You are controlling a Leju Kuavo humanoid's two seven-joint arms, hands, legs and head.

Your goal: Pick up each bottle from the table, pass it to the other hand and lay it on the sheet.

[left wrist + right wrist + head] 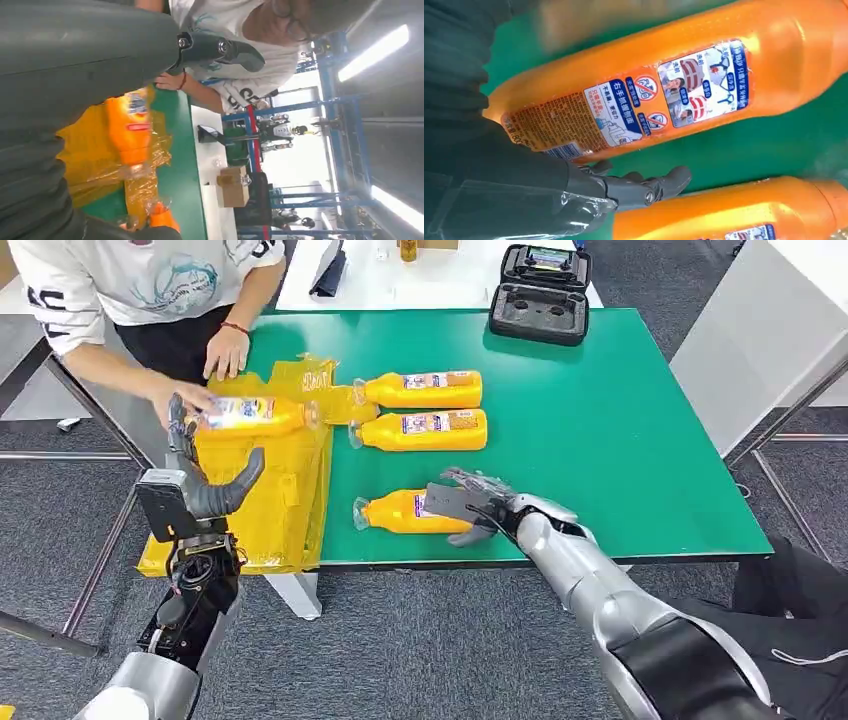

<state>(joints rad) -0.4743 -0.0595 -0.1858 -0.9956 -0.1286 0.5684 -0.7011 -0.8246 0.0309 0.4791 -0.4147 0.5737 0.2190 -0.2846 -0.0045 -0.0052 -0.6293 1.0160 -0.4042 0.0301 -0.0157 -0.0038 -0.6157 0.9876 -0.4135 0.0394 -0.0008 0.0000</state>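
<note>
Four orange bottles lie on their sides. One bottle (255, 415) (130, 127) rests on the crumpled yellow sheet (270, 500) (87, 150) at the table's left end, and a person's hand (180, 395) touches its base. My left hand (205, 490) is raised in front of the sheet, its fingers spread and holding nothing, its thumb (225, 50) sticking out. Two bottles (422, 390) (425, 430) lie side by side mid-table. My right hand (470, 505) reaches over the base of the nearest bottle (400, 512) (674, 90); its thumb (644, 187) stays a green strip apart from it.
The green table (620, 440) ends close in front of my right hand. A black case (540, 295) sits at the far edge. The person stands at the far left corner, the other hand (227, 350) on the table. A white cabinet (760, 330) stands to the right.
</note>
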